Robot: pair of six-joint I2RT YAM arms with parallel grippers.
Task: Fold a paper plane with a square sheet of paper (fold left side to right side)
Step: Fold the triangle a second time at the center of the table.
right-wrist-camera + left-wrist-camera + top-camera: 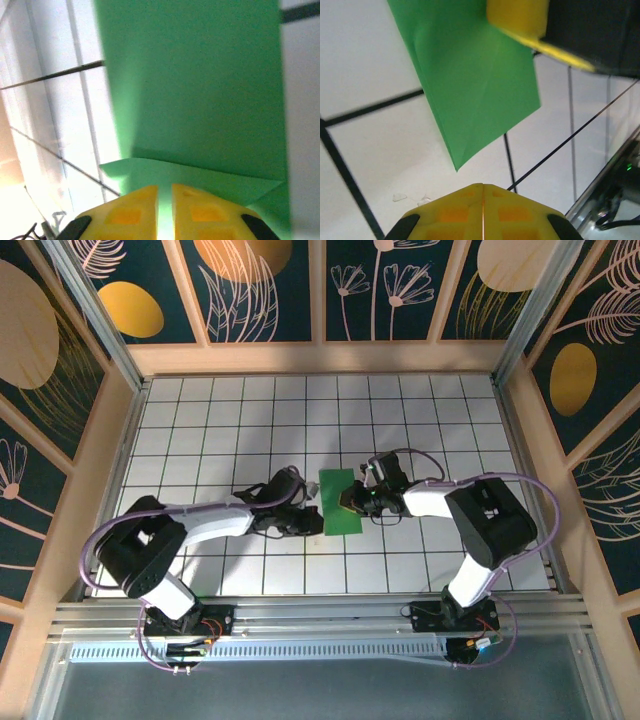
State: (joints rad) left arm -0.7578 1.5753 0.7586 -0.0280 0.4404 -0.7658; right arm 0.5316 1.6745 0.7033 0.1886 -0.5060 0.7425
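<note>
Two matters are hard for me to settle. My right wrist camera is blurred and washed with glare: my right gripper (165, 192) shows its yellow fingers parted by a narrow slit with pale green glowing through. A lighter, raised fold of the green sheet of paper (200, 80) lies right at the tips, but I cannot tell whether the tips touch it. The top of that view cuts off the sheet's far end.

From above, my right gripper sits over the sheet's right edge and hides part of it, so the contact there is no clearer.

My left gripper (482, 192) has its fingers pressed together with only a hairline between them, and it pinches nothing. The sheet's nearest corner points toward those tips and lies just ahead of them, apart. In my left wrist view one of my right fingers (517, 15) covers the sheet's upper part. Faint creases run down the green surface, and some pale scraps (400, 197) near my tips are too small to name.

Seen from overhead, the sheet lies as an upright rectangle near the middle of the white gridded tabletop (220, 420), between my two grippers
</note>
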